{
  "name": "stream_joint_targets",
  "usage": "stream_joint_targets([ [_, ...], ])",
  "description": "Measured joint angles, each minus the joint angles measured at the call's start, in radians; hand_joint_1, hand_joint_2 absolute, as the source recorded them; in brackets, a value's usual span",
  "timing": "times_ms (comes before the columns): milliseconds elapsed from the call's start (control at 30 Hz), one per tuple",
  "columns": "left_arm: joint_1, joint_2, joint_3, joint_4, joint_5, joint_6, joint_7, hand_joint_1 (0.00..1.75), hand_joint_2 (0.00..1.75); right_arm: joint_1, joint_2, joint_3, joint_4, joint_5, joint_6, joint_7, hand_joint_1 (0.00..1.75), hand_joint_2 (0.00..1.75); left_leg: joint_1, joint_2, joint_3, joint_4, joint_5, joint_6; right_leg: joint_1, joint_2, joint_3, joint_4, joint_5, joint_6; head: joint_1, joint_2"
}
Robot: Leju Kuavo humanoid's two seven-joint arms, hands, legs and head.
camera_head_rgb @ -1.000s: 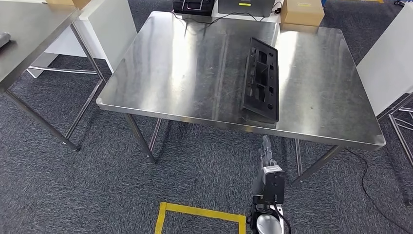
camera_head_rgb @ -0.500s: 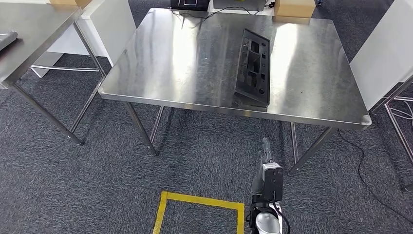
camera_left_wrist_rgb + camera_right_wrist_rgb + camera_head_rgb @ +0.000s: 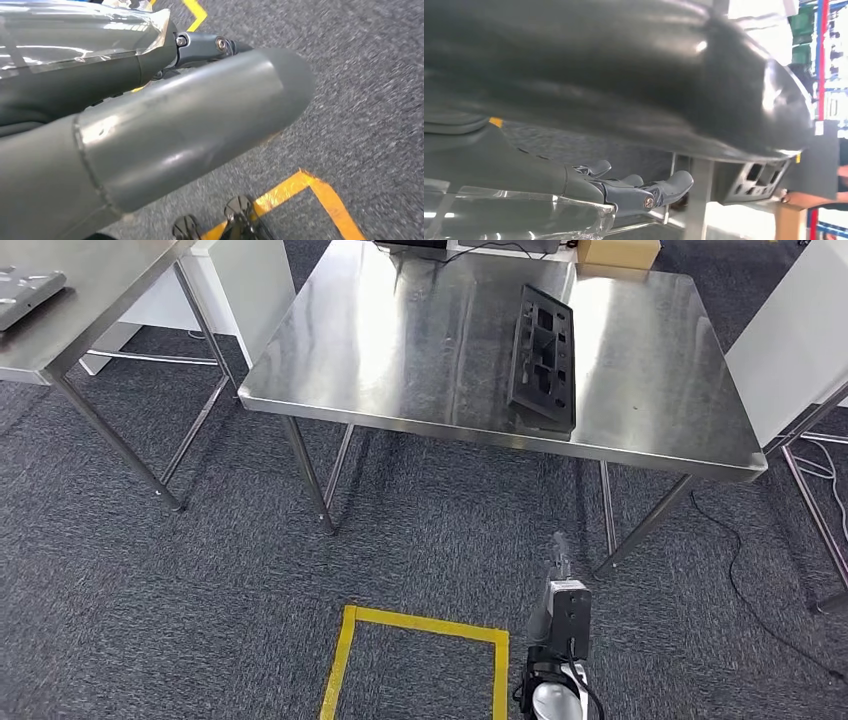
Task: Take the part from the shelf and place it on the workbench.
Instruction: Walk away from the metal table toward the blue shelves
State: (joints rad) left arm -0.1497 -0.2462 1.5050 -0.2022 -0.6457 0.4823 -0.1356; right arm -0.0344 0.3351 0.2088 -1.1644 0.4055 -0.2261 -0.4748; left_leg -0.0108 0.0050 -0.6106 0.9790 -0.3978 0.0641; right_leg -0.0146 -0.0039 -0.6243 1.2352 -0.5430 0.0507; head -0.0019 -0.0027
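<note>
A black moulded part (image 3: 543, 357) lies flat on a steel workbench (image 3: 400, 340), near its front edge at about 1 o'clock from the robot, with one end at the table's lip. The robot's right hand (image 3: 561, 552) hangs at 5 o'clock, low over grey carpet, well apart from the bench; in the right wrist view its dark fingers (image 3: 644, 190) are loosely extended and hold nothing. The left hand (image 3: 165, 130) points down at the floor beside yellow floor tape (image 3: 420, 625); whether its fingers are spread or curled cannot be told. The placing looks done, so the sound course is probably to keep both arms low and clear of the overhanging tabletop. Also around: a second steel table (image 3: 80, 300) at 10 o'clock with a pale object (image 3: 28, 290) on it, a cardboard box (image 3: 620, 252) at the far edge, white panels (image 3: 790, 350) at 2 o'clock, and a floor cable (image 3: 745, 610) that could catch a foot
</note>
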Motion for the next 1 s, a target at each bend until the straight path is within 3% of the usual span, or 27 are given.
stream_joint_targets([
  [33,0.0,0.002,-0.004,0.0,-0.005,-0.006,-0.004,0.0,0.0,0.001,0.0,-0.003,-0.003,0.0,-0.001,0.0,0.0,0.0,-0.003,0.0,-0.012,0.001,0.011,-0.001,0.004,0.0,0.055,-0.067,0.015,-0.001,0.0,0.0],
  [100,0.002,0.006,-0.014,0.0,-0.014,-0.018,-0.013,0.0,0.0,0.002,0.001,-0.008,-0.012,0.0,-0.003,0.0,0.0,0.0,-0.008,-0.001,-0.028,0.003,0.032,-0.008,0.013,-0.001,0.16,-0.216,0.013,-0.018,-0.002,0.0],
  [167,0.005,0.011,-0.024,0.0,-0.022,-0.033,-0.02,0.0,0.0,0.005,0.0,-0.015,-0.021,0.0,-0.008,0.0,0.0,0.0,-0.007,0.001,-0.034,0.001,0.051,-0.019,0.021,-0.001,0.194,-0.285,0.001,-0.036,-0.004,0.0],
  [233,0.009,0.019,-0.034,0.0,-0.028,-0.052,-0.023,0.0,0.0,0.013,0.0,-0.024,-0.032,0.001,-0.014,0.0,0.0,0.0,-0.003,0.001,-0.039,0.0,0.06,-0.032,0.017,-0.002,0.178,-0.289,0.019,-0.049,-0.003,0.0],
  [333,0.014,0.027,-0.039,-0.001,-0.034,-0.066,-0.024,0.0,0.0,0.02,0.0,-0.034,-0.046,0.0,-0.016,0.0,0.0,0.0,0.004,-0.004,-0.059,0.035,0.0,-0.045,0.006,-0.004,0.158,-0.292,0.047,-0.069,-0.005,0.0],
  [433,0.015,0.027,-0.039,-0.001,-0.034,-0.067,-0.024,0.0,0.0,0.021,0.0,-0.035,-0.047,0.0,-0.017,0.001,0.0,0.0,0.005,-0.005,-0.063,0.046,-0.019,-0.047,0.005,-0.004,0.154,-0.292,0.05,-0.072,-0.006,0.0],
  [500,0.015,0.031,-0.047,-0.001,-0.037,-0.074,-0.024,0.0,0.0,0.032,-0.001,-0.042,-0.057,0.0,-0.017,0.001,0.0,0.0,0.015,-0.005,-0.074,0.152,-0.083,-0.061,0.004,-0.005,0.123,-0.288,0.074,-0.069,-0.007,0.0],
  [567,0.016,0.039,-0.059,-0.001,-0.041,-0.083,-0.025,0.0,0.0,0.046,-0.004,-0.057,-0.075,0.0,-0.017,0.0,0.0,0.0,0.036,-0.006,0.009,0.175,-0.121,-0.089,-0.002,-0.007,0.055,-0.262,0.114,-0.05,-0.009,0.0],
  [600,0.015,0.041,-0.063,-0.001,-0.042,-0.086,-0.025,0.0,0.0,0.051,-0.005,-0.064,-0.083,0.0,-0.018,0.0,0.0,0.0,0.042,-0.009,0.07,0.128,-0.117,-0.097,-0.005,-0.007,0.025,-0.247,0.13,-0.038,-0.01,0.0],
  [633,0.014,0.042,-0.065,-0.001,-0.044,-0.089,-0.025,0.0,0.0,0.052,-0.006,-0.067,-0.089,0.0,-0.019,0.0,0.0,0.0,0.042,-0.012,0.122,0.054,-0.122,-0.097,-0.005,-0.007,0.011,-0.236,0.138,-0.028,-0.011,0.0],
  [667,0.014,0.042,-0.068,-0.001,-0.045,-0.091,-0.025,0.0,0.0,0.053,-0.006,-0.069,-0.094,0.001,-0.02,0.0,0.0,0.0,0.038,-0.014,0.137,0.024,-0.138,-0.091,-0.002,-0.007,0.007,-0.234,0.146,-0.02,-0.011,0.0],
  [733,0.015,0.043,-0.074,0.0,-0.048,-0.096,-0.025,0.0,0.0,0.057,-0.007,-0.075,-0.1,0.001,-0.021,0.0,0.0,0.0,0.03,-0.012,0.126,0.014,-0.131,-0.065,-0.004,-0.007,0.001,-0.235,0.161,-0.002,-0.011,0.0],
  [767,0.015,0.043,-0.077,0.0,-0.05,-0.097,-0.024,0.0,0.0,0.06,-0.009,-0.079,-0.102,0.001,-0.021,0.0,0.0,0.0,0.027,-0.009,0.118,0.013,-0.12,-0.051,-0.006,-0.006,-0.008,-0.23,0.156,0.002,-0.011,0.0],
  [800,0.015,0.044,-0.08,-0.001,-0.052,-0.098,-0.023,0.0,0.0,0.064,-0.01,-0.084,-0.105,0.001,-0.022,0.0,0.0,0.0,0.026,-0.006,0.107,0.011,-0.107,-0.036,-0.009,-0.004,-0.02,-0.21,0.134,0.001,-0.008,0.0],
  [833,0.015,0.045,-0.083,-0.001,-0.054,-0.099,-0.021,0.0,0.0,0.067,-0.011,-0.089,-0.109,0.001,-0.023,0.0,0.0,0.0,0.026,-0.003,0.092,0.009,-0.094,-0.023,-0.011,-0.003,-0.037,-0.171,0.095,-0.006,-0.006,0.0],
  [900,0.015,0.048,-0.086,-0.001,-0.056,-0.1,-0.019,0.0,0.0,0.072,-0.014,-0.098,-0.116,0.001,-0.024,0.0,0.0,0.0,0.02,0.0,0.061,0.01,-0.069,-0.011,-0.011,0.0,-0.072,-0.042,0.001,-0.017,0.0,0.0],
  [933,0.015,0.049,-0.087,-0.001,-0.058,-0.101,-0.018,0.0,0.0,0.074,-0.016,-0.103,-0.119,0.001,-0.024,0.0,0.0,0.0,0.018,0.001,0.043,0.011,-0.055,-0.009,-0.01,0.0,-0.082,0.02,-0.028,-0.015,0.0,0.0],
  [967,0.016,0.049,-0.088,-0.001,-0.059,-0.101,-0.018,0.0,0.0,0.076,-0.017,-0.109,-0.122,0.0,-0.024,0.0,0.0,0.0,0.015,0.001,0.026,0.012,-0.043,-0.01,-0.01,0.0,-0.077,0.057,-0.036,-0.009,0.0,0.0],
  [1000,0.016,0.049,-0.09,-0.001,-0.06,-0.102,-0.018,0.0,0.0,0.078,-0.019,-0.114,-0.125,0.0,-0.024,0.0,0.0,0.0,0.013,0.002,0.01,0.012,-0.031,-0.01,-0.008,0.0,-0.054,0.059,-0.027,-0.001,0.001,0.0],
])
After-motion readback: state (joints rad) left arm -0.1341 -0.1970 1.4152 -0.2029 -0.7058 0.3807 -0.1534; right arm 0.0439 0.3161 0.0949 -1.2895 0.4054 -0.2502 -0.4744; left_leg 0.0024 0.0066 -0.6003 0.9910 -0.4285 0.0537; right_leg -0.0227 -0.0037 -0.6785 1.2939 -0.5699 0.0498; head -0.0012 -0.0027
